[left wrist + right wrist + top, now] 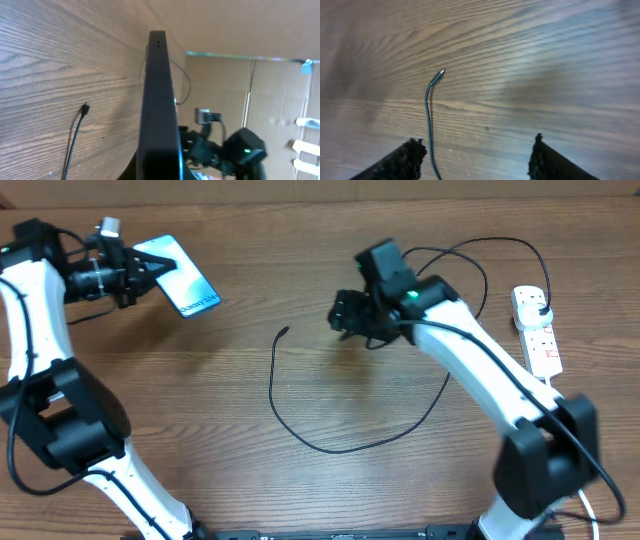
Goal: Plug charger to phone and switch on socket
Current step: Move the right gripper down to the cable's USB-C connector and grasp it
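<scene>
My left gripper (142,268) is shut on the phone (182,276), holding it at the far left with its light blue screen up. In the left wrist view the phone (159,100) shows edge-on, its black end pointing away. The charger cable (330,448) loops across the middle of the table. Its connector tip (287,331) lies free; it also shows in the left wrist view (86,107) and the right wrist view (440,74). My right gripper (345,312) (477,155) is open and empty, hovering just right of the tip. The charger's white plug (541,306) sits in the white socket (543,348).
The socket's thick white cord (590,505) runs off the front right. The black cable arcs behind my right arm (480,250). The wood table (230,490) fills the views. My right arm shows in the left wrist view (242,150).
</scene>
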`<state>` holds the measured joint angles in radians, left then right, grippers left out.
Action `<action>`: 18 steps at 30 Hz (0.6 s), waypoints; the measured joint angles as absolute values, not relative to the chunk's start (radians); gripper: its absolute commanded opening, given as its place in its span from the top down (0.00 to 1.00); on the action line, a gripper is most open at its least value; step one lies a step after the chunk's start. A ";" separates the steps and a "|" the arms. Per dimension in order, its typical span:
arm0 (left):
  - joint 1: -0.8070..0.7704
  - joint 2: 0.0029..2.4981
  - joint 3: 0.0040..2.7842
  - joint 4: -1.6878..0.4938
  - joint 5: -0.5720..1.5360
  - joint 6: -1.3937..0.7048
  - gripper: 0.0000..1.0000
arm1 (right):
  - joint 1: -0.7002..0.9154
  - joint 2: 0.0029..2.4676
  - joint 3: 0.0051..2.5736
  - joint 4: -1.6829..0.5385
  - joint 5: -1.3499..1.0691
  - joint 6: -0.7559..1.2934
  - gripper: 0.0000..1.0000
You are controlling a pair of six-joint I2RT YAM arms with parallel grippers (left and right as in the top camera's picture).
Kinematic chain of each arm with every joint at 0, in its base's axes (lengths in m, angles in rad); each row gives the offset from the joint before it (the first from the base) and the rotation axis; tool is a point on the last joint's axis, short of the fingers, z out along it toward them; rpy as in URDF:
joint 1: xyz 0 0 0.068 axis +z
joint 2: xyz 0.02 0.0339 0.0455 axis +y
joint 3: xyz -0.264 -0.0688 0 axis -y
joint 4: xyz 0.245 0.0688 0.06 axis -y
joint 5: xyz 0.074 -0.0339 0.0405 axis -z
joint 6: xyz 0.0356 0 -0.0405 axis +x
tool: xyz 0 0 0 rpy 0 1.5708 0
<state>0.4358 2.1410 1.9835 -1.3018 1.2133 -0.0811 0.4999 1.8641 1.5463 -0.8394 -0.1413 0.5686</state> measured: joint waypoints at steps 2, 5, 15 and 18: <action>0.454 2.131 1.984 -1.303 1.220 -0.095 0.96 | 0.527 1.916 1.584 -0.834 -0.142 0.578 0.36; 0.477 2.125 1.985 -1.306 1.225 -0.105 0.96 | 0.573 1.978 1.617 -0.799 -0.141 0.604 0.37; 0.492 2.125 1.985 -1.310 1.213 -0.113 0.96 | 0.681 2.117 1.631 -0.626 -0.139 0.706 0.45; 0.492 2.125 1.985 -1.317 1.207 -0.113 0.96 | 0.688 2.142 1.631 -0.593 -0.141 0.728 0.48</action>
